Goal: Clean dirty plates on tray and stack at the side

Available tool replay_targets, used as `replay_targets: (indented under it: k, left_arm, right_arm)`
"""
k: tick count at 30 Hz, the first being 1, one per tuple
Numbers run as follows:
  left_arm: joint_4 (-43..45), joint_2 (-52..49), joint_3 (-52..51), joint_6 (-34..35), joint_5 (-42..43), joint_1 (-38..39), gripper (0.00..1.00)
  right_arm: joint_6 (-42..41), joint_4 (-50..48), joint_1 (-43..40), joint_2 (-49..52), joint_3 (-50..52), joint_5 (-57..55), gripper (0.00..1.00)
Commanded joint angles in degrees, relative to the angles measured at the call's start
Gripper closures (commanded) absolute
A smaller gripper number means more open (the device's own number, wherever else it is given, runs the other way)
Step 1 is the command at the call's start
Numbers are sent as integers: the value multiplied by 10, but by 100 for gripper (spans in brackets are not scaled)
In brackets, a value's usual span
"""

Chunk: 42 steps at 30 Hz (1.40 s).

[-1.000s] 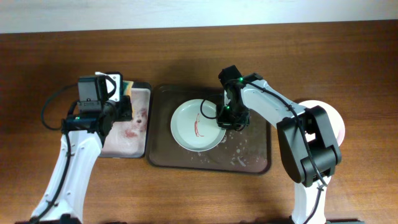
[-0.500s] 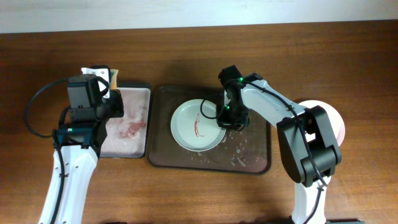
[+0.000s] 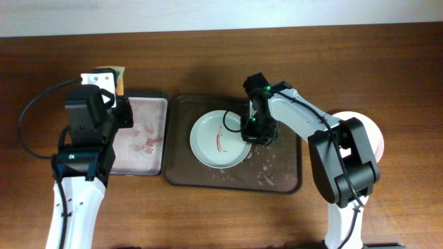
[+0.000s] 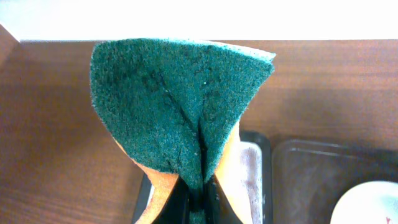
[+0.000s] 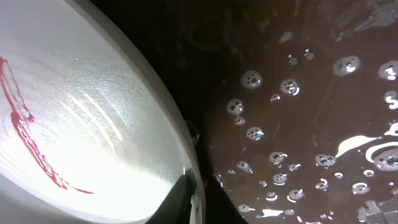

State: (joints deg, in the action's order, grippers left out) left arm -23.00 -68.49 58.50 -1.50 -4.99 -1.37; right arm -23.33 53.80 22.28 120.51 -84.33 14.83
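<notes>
Wood table (image 3: 387, 62) is seen beneath dark tray (image 3: 284, 181) at frame centre; streaked plate (image 3: 208, 149) lies on it, rim pinched by right claw (image 3: 249, 136). Green sponge (image 4: 168, 106) is pinched by left claw (image 4: 200, 198), raised at upper left.

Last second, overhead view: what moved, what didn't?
Left hand, shut on the sponge, carried it off the sponge tray toward the far left. Right hand stayed clamped on the rim of the streaked plate; the plate and brown tray did not move.
</notes>
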Motion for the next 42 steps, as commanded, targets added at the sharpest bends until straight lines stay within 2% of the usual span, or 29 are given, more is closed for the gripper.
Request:
replay_targets:
  k: [1, 19, 29, 33, 39, 41, 42]
  left_arm:
    - [16, 23, 13, -16, -9, -1, 100]
    - [8, 12, 12, -16, -9, -1, 100]
    - [-82, -151, 5, 9, -1, -2, 100]
    - [-96, -210, 5, 9, 38, -2, 100]
    - [-111, -201, 27, 9, 91, -2, 100]
    - [-120, -198, 38, 9, 140, -1, 100]
    - [-119, -198, 40, 9, 196, 0, 100]
  right_arm:
    - [5, 2, 2, 3, 5, -16, 89]
    - [5, 2, 2, 3, 5, -16, 89]
    - [5, 2, 2, 3, 5, -16, 89]
    - [5, 2, 2, 3, 5, -16, 89]
    - [5, 3, 2, 3, 5, -16, 89]
    - [5, 3, 2, 3, 5, -16, 89]
    - [5, 3, 2, 3, 5, -16, 89]
